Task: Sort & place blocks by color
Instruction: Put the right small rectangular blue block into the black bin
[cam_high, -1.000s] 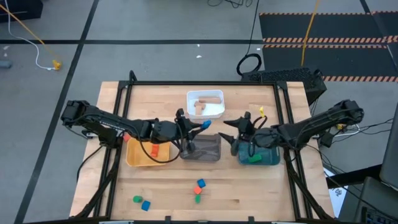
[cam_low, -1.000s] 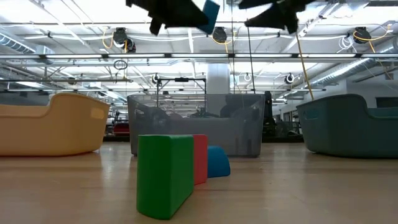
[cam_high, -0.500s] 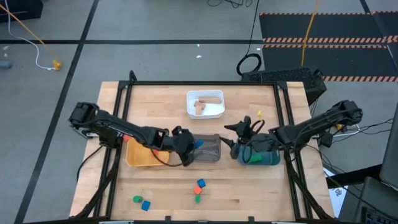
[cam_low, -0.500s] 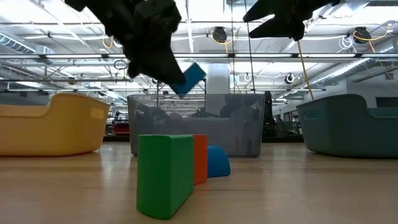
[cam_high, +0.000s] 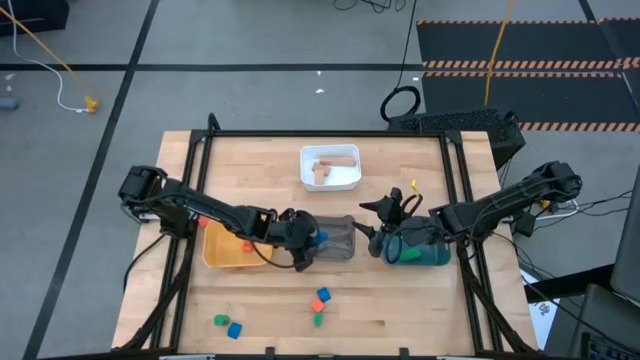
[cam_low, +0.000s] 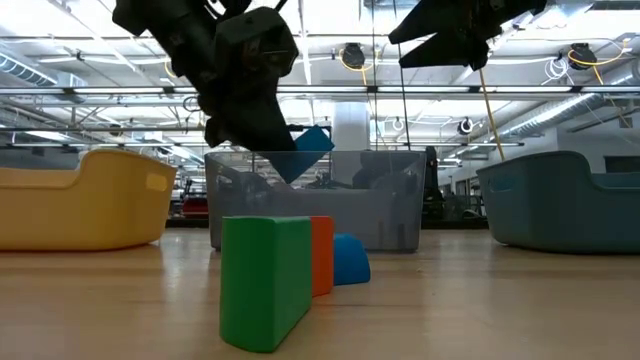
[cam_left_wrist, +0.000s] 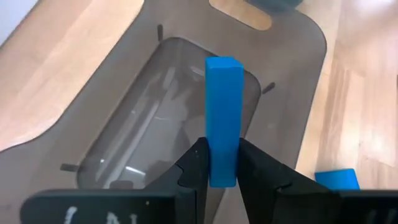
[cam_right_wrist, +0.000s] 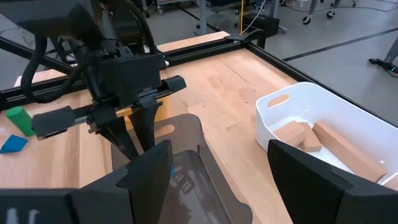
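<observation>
My left gripper (cam_high: 312, 240) is shut on a blue cuboid block (cam_left_wrist: 222, 106) above the grey tray (cam_high: 340, 240); the low view shows the block (cam_low: 306, 150) just over the tray's rim. My right gripper (cam_high: 375, 218) hangs open, touching nothing, between the grey tray and the teal tray (cam_high: 425, 252). On the near table lie a blue block (cam_high: 323, 294), a red-orange block (cam_high: 318, 304) and a green block (cam_high: 318, 320), resting on their sides. Farther left sit a green block (cam_high: 219, 321) and a blue block (cam_high: 234, 329). My left gripper pinches the blue block at its near end (cam_left_wrist: 222, 171) between the two fingers (cam_left_wrist: 194, 167). It comes from above, slanting from the table's left. The block sticks out past the fingertips, tilted, lifted clear over the grey tray's opening.
The yellow tray (cam_high: 222, 252) holds a red-orange block (cam_high: 248, 242). The white tray (cam_high: 330, 181) at the far side holds tan blocks (cam_right_wrist: 323, 140). A green block (cam_high: 405, 256) lies in the teal tray. Bare wood lies along the near edge around the loose blocks.
My left gripper has moved toward the near edge and down, tipping its fingers downward, and carried the blue block from high up to just above the grey tray's rim. It has stayed shut on the block.
</observation>
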